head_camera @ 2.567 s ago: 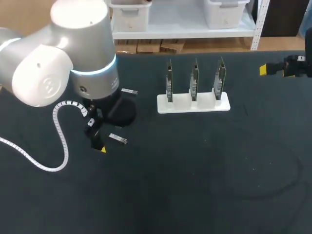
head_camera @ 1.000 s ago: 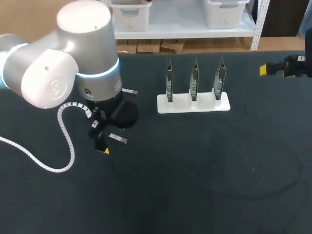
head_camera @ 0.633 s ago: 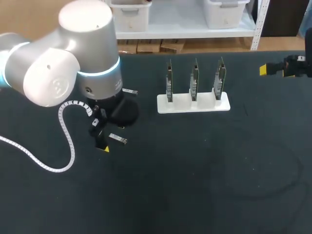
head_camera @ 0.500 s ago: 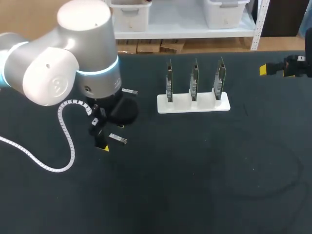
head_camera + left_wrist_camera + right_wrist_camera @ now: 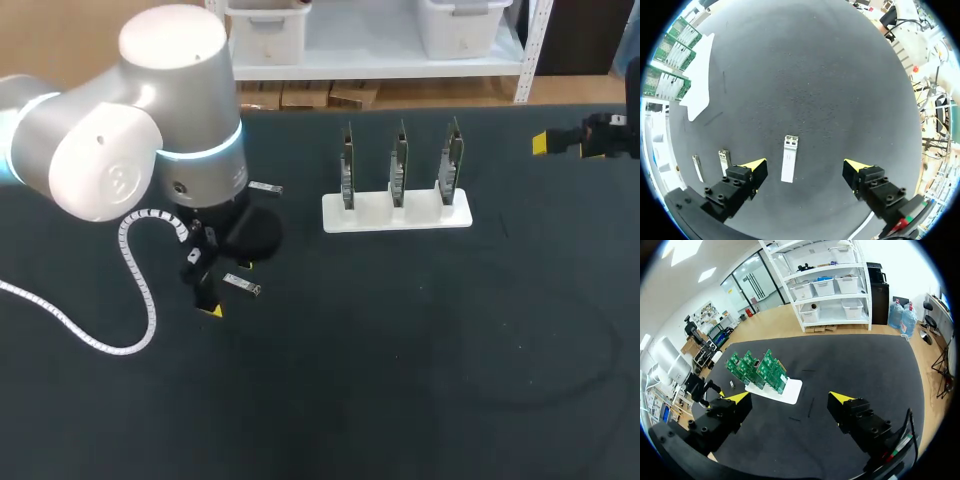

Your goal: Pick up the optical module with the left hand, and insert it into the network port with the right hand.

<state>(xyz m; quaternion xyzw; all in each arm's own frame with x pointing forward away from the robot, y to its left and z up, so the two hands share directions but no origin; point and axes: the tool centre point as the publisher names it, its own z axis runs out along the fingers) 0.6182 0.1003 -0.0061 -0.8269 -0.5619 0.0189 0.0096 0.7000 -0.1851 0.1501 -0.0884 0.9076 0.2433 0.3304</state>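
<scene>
Left end effector (image 5: 805, 166): fingers spread, straddling the optical module (image 5: 789, 158), which lies flat on the worktop (image 5: 840, 90), untouched by either finger. Right end effector (image 5: 790, 399): spread, holding nothing, well apart from the white stand (image 5: 790, 389) of network cards (image 5: 757, 367).

Three optical modules (image 5: 790, 159) lie on the desk (image 5: 420, 380), all counted in the left wrist view: that first one, a second module (image 5: 724, 161) to its side, and a third module (image 5: 697, 168) just past the second. The head view shows only two of them, the rest of that spot being hidden by the left arm.

There is one white stand (image 5: 397, 212), holding three green circuit boards (image 5: 347, 165) upright in a row, the other two at the middle board (image 5: 399, 160) and the end board (image 5: 453, 158).

There are two end effectors, the left end effector (image 5: 805, 167) and the right end effector (image 5: 789, 399), each with two yellow-tipped fingers, four tips in all.
</scene>
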